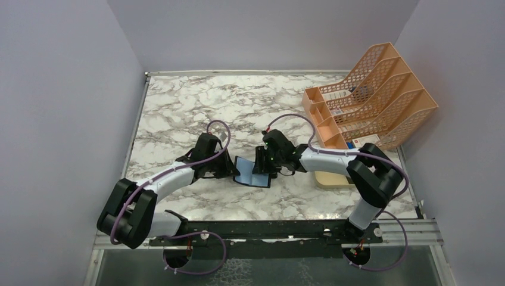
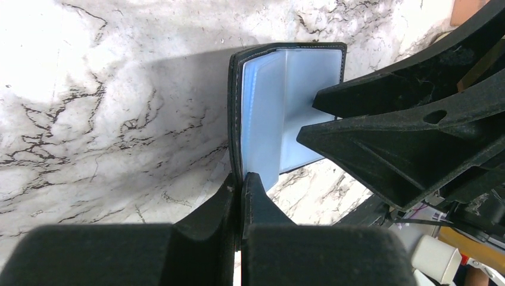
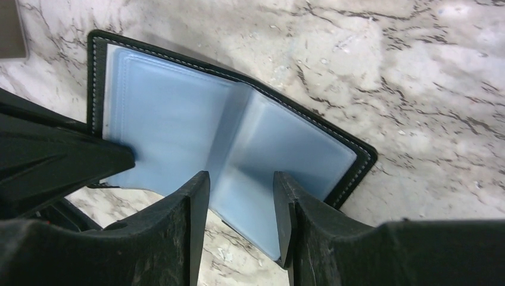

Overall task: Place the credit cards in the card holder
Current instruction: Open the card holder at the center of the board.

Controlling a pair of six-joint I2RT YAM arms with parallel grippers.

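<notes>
The black card holder (image 1: pixel 257 180) lies open at the table's middle, its pale blue inside (image 3: pixel 172 125) facing up. My left gripper (image 2: pixel 241 182) is shut on the holder's black cover edge (image 2: pixel 233 119) and holds that half upright. It also shows in the top view (image 1: pixel 229 170). My right gripper (image 3: pixel 241 193) is open, its jaws astride a pale blue leaf (image 3: pixel 262 179) of the holder's other half. It also shows in the top view (image 1: pixel 262 167). I cannot tell a loose credit card from the holder's blue leaves.
A tan oval dish (image 1: pixel 330 179) lies under my right arm, mostly hidden. An orange mesh file rack (image 1: pixel 381 95) with white boxes (image 1: pixel 339 101) stands at the back right. The marble table (image 1: pixel 178 113) ends at a black rail in front.
</notes>
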